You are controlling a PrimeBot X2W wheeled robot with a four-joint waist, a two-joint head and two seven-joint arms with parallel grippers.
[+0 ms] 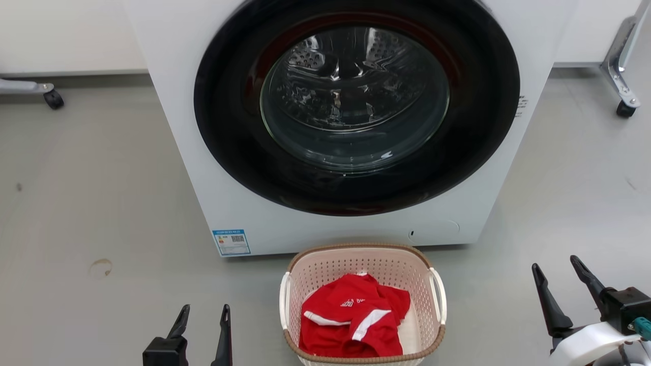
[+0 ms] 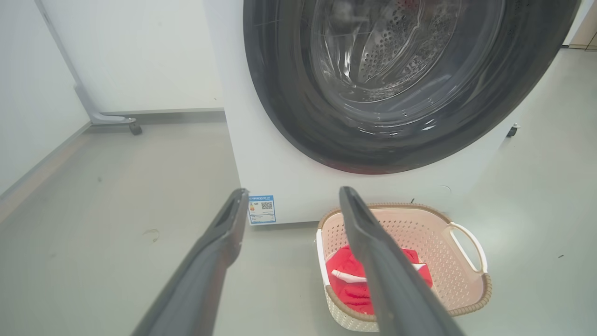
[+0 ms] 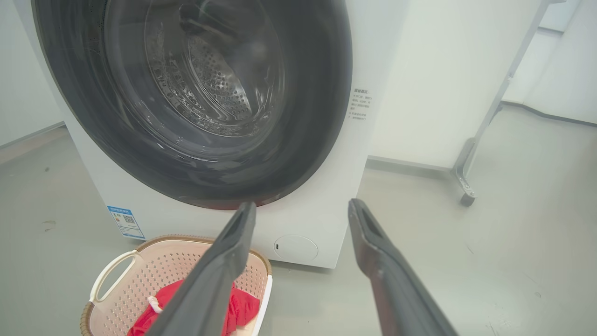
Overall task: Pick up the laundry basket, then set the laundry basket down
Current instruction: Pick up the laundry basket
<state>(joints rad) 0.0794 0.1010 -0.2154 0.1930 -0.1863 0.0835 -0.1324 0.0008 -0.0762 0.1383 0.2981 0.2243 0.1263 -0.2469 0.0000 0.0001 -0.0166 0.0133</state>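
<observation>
**Finding.** The laundry basket (image 1: 325,274) is sitting on the floor (image 1: 101,203) directly before the washing machine (image 1: 193,168), between the two pairs of fingers. It is lying to the right of the left gripper (image 1: 205,310) and to the left of the right gripper (image 1: 555,265), somewhat nearer the left pair. A red garment (image 1: 351,315) is lying inside it.

**Finger state.** Both pairs are standing spread wide, released, grasping nothing and touching nothing. In the left wrist view the basket is showing behind that view's right-hand finger. In the right wrist view it is showing low behind the left-hand finger.

**Step in hand, as judged.** The approach for the pick-up is being set up, and no contact is being made yet.

**Recommendations.**
- Each gripper should be heading for the white handle on its own side, the left handle (image 1: 284,300) and the right handle (image 1: 438,297).
- The right fingers are standing well apart from their handle, so the arms should be timing their arrival together.
- Each pair of fingers should be straddling the handle loop, one inside and one outside, and closing evenly.
- The lift should be going up level, since a lopsided grasp is risking a tilt and a spilled garment.
- The washer front is standing just beyond the far rim, so forward reach should be kept short.
</observation>
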